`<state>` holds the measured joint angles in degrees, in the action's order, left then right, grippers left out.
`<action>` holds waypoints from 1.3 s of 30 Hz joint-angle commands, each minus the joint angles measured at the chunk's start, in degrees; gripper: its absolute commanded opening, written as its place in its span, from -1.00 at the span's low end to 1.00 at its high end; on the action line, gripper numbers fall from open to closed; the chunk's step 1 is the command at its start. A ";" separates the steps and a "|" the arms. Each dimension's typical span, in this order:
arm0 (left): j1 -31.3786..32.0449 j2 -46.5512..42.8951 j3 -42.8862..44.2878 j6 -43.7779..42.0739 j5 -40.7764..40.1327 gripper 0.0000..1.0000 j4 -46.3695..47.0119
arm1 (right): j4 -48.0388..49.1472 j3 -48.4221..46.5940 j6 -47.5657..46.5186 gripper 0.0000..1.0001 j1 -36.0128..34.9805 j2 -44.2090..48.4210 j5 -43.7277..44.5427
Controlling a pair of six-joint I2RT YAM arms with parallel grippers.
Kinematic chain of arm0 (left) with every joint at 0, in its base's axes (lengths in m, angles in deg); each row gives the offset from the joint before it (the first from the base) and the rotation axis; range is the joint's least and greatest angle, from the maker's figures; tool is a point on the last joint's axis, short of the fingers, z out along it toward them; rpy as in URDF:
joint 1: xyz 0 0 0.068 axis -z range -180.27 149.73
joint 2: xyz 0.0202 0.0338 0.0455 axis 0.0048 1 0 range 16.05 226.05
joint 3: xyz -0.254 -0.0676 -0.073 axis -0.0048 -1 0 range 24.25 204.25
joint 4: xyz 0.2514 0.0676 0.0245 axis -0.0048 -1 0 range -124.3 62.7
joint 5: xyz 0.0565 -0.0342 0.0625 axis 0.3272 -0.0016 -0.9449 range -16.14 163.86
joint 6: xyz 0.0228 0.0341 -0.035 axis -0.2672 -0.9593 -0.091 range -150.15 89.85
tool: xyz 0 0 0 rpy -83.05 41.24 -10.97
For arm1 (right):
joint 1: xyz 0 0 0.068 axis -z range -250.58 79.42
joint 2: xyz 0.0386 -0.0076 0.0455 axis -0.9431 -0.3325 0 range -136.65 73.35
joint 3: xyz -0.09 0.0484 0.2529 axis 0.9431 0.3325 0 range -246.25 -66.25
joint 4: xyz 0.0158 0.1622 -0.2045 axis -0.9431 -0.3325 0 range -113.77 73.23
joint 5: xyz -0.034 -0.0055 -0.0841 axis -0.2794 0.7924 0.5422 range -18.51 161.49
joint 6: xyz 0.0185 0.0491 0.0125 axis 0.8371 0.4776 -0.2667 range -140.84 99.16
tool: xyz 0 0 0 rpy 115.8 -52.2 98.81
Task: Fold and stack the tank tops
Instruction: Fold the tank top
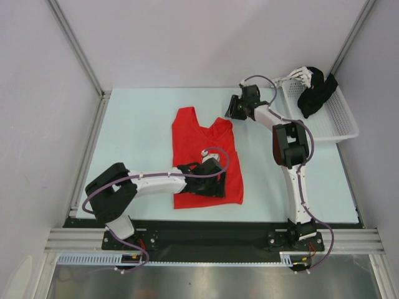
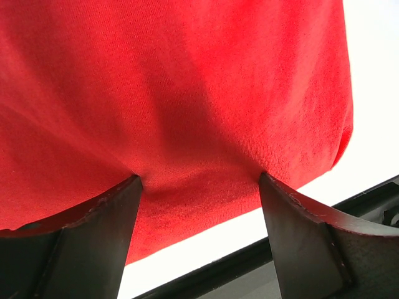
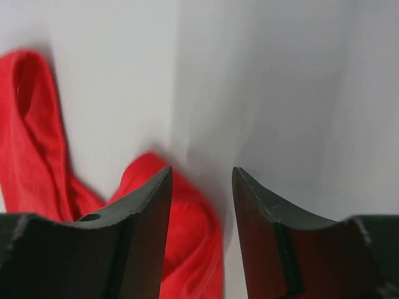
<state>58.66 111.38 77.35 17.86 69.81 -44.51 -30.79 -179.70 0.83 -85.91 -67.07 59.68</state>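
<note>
Top view: red tank top (image 1: 196,146) lies spread on the pale surface (image 1: 137,137) at centre frame. Straps point toward the top of the frame, hem toward the bottom.

Left end effector (image 1: 215,184) sits over the lower right part of the garment, near the hem. Left wrist view: red tank top (image 2: 187,93) fills most of the frame. Left end effector (image 2: 199,180) has its fingers wide apart, and both tips press into the cloth, which dimples around them. Nothing is pinched between them. Bare surface (image 2: 374,75) shows along the right side.

Right end effector (image 1: 232,111) is above centre frame, just beside the garment's upper right shoulder. Right wrist view: right end effector (image 3: 198,177) has its fingers apart by a narrow gap that holds nothing. A looped strap of the red tank top (image 3: 37,143) lies at the left, running behind the left finger. Pale surface (image 3: 280,81) covers the rest.

Upper right of top view: white mesh basket (image 1: 340,121) with a black garment (image 1: 315,90) draped over its far rim.
</note>
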 commanded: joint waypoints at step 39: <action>2.50 11.89 3.94 1.21 3.00 0.61 -5.64 | -1.27 9.39 10.76 0.12 -5.58 7.28 -10.07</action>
<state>59.89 116.50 84.13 17.62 68.19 -51.33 -30.71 -166.92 13.01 -91.24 -58.59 49.58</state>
